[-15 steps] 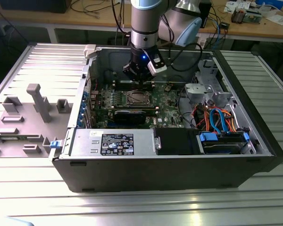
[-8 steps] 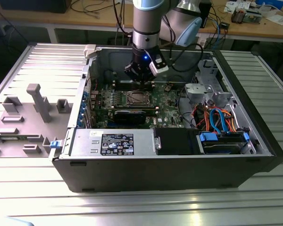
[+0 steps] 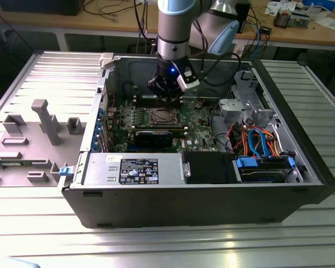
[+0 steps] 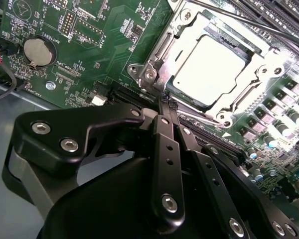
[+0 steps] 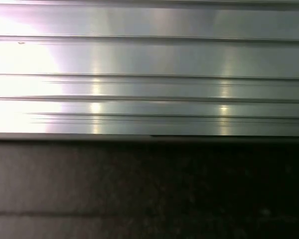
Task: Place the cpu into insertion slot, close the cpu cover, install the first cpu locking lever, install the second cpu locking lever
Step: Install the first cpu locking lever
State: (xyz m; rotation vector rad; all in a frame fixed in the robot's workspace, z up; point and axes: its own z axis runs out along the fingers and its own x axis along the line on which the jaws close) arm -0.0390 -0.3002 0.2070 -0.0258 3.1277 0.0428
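Observation:
The cpu (image 4: 209, 67), a flat square with a bright silver top, lies in the insertion slot (image 3: 162, 116) on the green board. The silver cpu cover (image 4: 185, 27) lies flat around it as a frame. A thin metal locking lever (image 4: 249, 25) runs slantwise past the socket's side, over the memory slots. My gripper (image 4: 165, 103) is shut, its black fingers (image 4: 162, 134) pressed together, and its tip sits at the socket's near corner. In the exterior view the gripper (image 3: 168, 96) hangs inside the open computer case just behind the socket.
A black graphics card (image 3: 153, 137) lies in front of the socket, with a power supply (image 3: 134, 169) and a blue-handled drive cage (image 3: 262, 167) nearer. Coloured cables (image 3: 257, 139) fill the case's right. Grey fixtures (image 3: 44, 120) stand on the ribbed table. A coin battery (image 4: 39, 51) sits on the board.

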